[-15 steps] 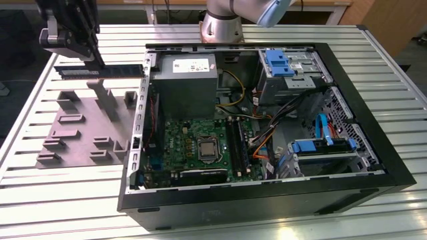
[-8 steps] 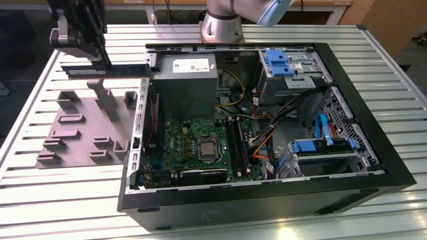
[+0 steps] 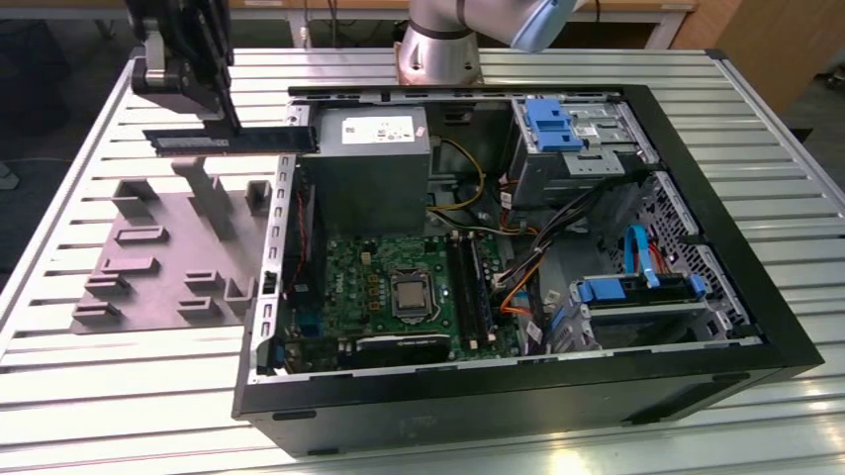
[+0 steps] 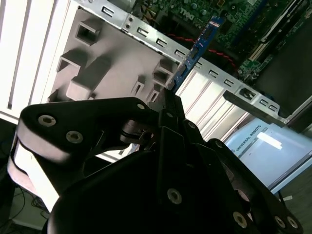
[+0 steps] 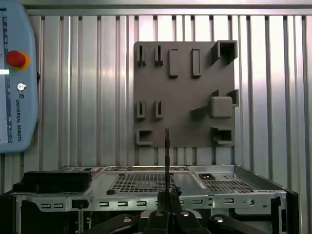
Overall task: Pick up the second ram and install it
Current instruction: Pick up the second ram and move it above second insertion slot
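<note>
So the pick is done, the install isn't. Black two-finger tool (image 3: 222,129) is clamped on the thin dark blue-green memory stick (image 3: 271,140), i.e. the second ram. Stick is in the air, held level, over the far edge of the grey moulded tray (image 3: 158,287). It sits just beside the open black computer case (image 3: 528,391), near the slatted metal tabletop's (image 3: 119,396) far corner on the exterior view's left. Long black motherboard slots (image 3: 465,282) are well apart from it, so this stick is not seated. Arm reaches over from the tabletop's far edge, tool pointing down. Both wrist views show the stick edge-on, sticking straight out of the tool.
</note>
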`<action>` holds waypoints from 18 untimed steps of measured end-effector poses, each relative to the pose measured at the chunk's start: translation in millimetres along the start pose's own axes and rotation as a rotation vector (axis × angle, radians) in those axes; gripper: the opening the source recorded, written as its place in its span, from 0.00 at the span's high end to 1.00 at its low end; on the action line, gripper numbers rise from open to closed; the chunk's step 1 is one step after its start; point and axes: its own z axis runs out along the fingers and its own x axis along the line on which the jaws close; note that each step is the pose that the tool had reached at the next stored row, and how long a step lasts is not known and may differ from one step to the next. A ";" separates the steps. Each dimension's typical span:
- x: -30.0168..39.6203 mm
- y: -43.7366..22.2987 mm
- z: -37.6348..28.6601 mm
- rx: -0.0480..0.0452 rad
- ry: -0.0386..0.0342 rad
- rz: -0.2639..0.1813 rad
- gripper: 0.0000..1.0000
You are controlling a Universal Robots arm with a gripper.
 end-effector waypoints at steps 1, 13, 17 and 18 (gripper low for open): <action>-0.1 -2.1 0.0 0.0000 0.0000 0.000 0.89; -0.6 -26.9 -0.5 0.0000 0.0000 0.000 0.89; -0.8 -35.0 -0.7 0.0000 0.0000 0.000 0.89; -0.8 -37.1 -0.7 0.0001 0.0000 0.000 0.89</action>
